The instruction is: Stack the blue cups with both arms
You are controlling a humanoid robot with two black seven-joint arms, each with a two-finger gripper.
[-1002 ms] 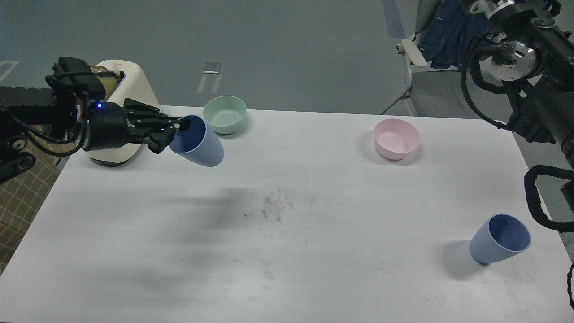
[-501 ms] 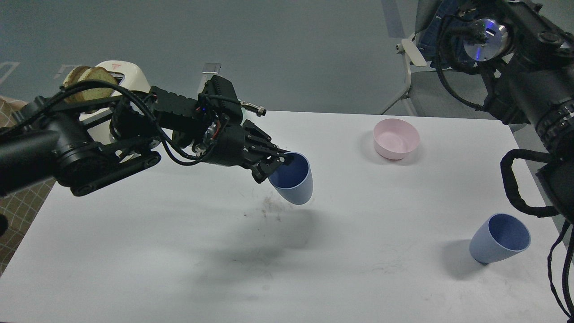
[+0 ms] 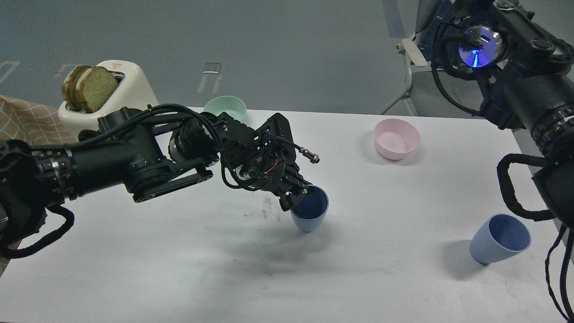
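One blue cup (image 3: 311, 211) stands nearly upright at the middle of the white table (image 3: 134, 269), its base at or just above the surface; I cannot tell if it touches. My left gripper (image 3: 297, 197) is shut on this cup's far-left rim, one finger inside and one outside. The second blue cup (image 3: 499, 239) stands alone, upright, near the table's right front edge, with nothing touching it. My right arm (image 3: 529, 94) hangs at the right edge above that cup. Its gripper is out of view.
A pink bowl (image 3: 397, 139) sits at the back right. A mint-green bowl (image 3: 224, 106) sits at the back, partly hidden behind my left arm. A cream toaster (image 3: 130, 92) with bread slices stands at the back left. A chair (image 3: 415, 54) is beyond the table.
My left arm has carried its blue cup from the back left to the table's middle, lowering it and turning it upright. The right arm has shifted slightly. The second cup has not moved.
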